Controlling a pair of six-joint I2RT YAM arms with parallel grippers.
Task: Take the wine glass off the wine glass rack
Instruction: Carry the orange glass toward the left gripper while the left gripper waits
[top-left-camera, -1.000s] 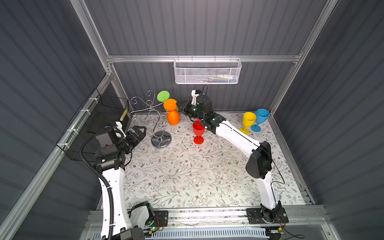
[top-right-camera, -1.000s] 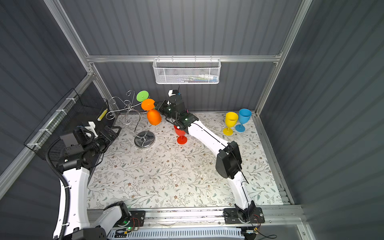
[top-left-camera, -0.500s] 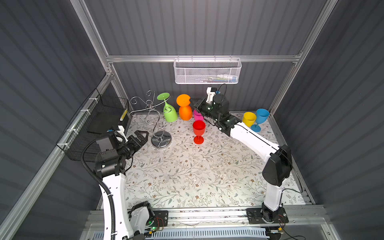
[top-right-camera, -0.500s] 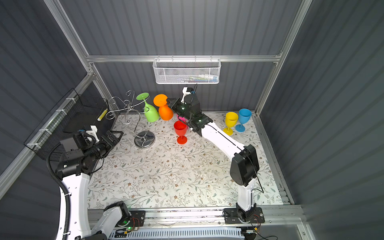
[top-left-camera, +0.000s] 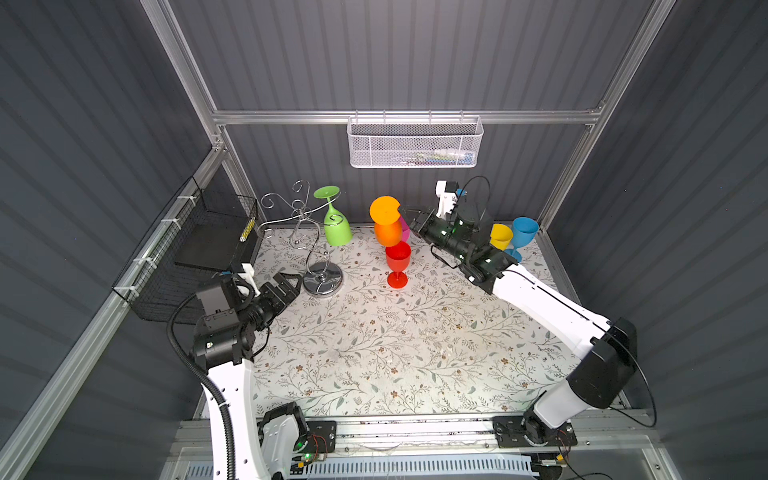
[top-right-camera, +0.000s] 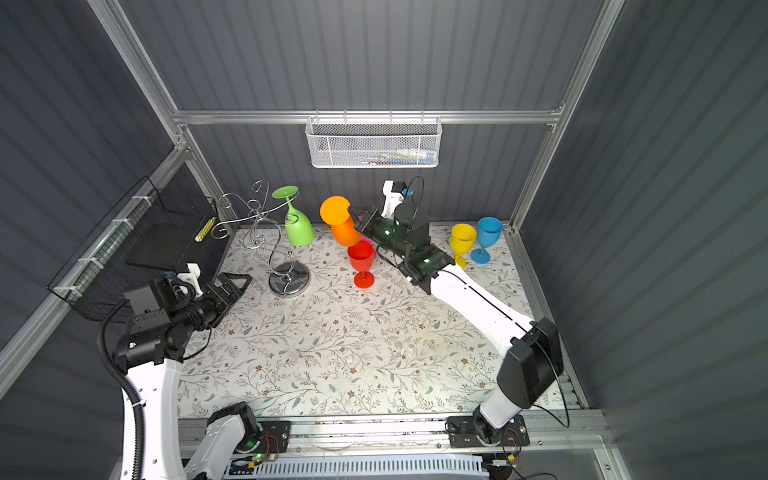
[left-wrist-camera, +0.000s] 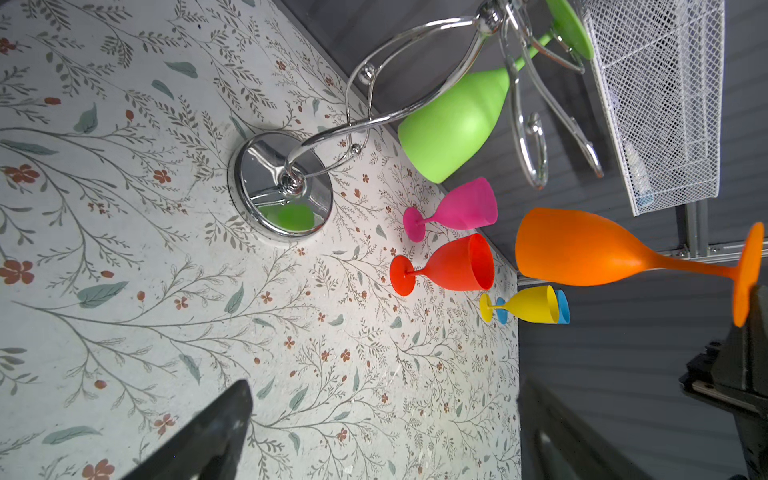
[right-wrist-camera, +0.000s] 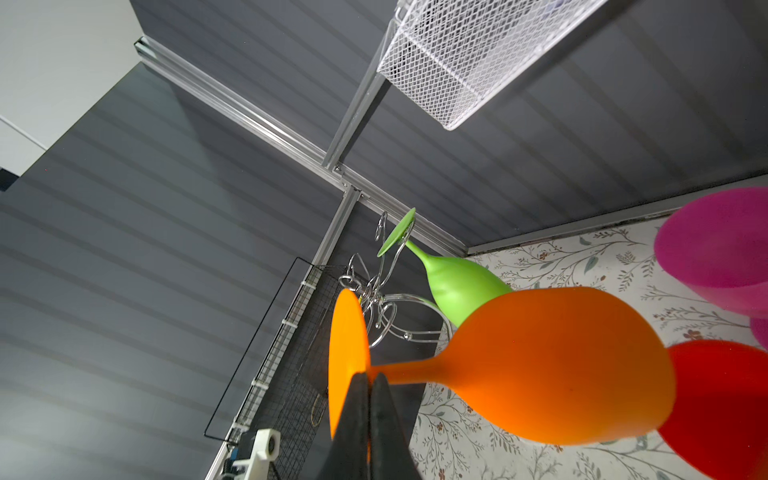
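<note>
The orange wine glass (top-left-camera: 387, 232) (top-right-camera: 345, 230) hangs upside down in the air, clear of the wine glass rack (top-left-camera: 323, 280) (top-right-camera: 289, 279) and to its right. My right gripper (top-left-camera: 405, 214) (right-wrist-camera: 369, 378) is shut on the rim of its round foot, as the right wrist view shows. A green wine glass (top-left-camera: 337, 228) (left-wrist-camera: 453, 129) still hangs foot-up from a rack arm. My left gripper (top-left-camera: 291, 282) (left-wrist-camera: 384, 388) stands open and empty, high over the table just left of the rack's chrome base (left-wrist-camera: 282, 187).
A red glass (top-left-camera: 398, 259) stands right under the orange one, a pink glass (left-wrist-camera: 465, 205) behind it. Yellow (top-left-camera: 500, 237) and blue (top-left-camera: 524, 230) glasses stand at the back right. A white mesh basket (top-left-camera: 415, 143) hangs on the back wall, a black one (top-left-camera: 199, 253) on the left wall.
My right gripper has carried the orange glass rightward, off the rack and over the red glass. The green glass now hangs in plain sight. The left arm drew back slightly toward the front.
</note>
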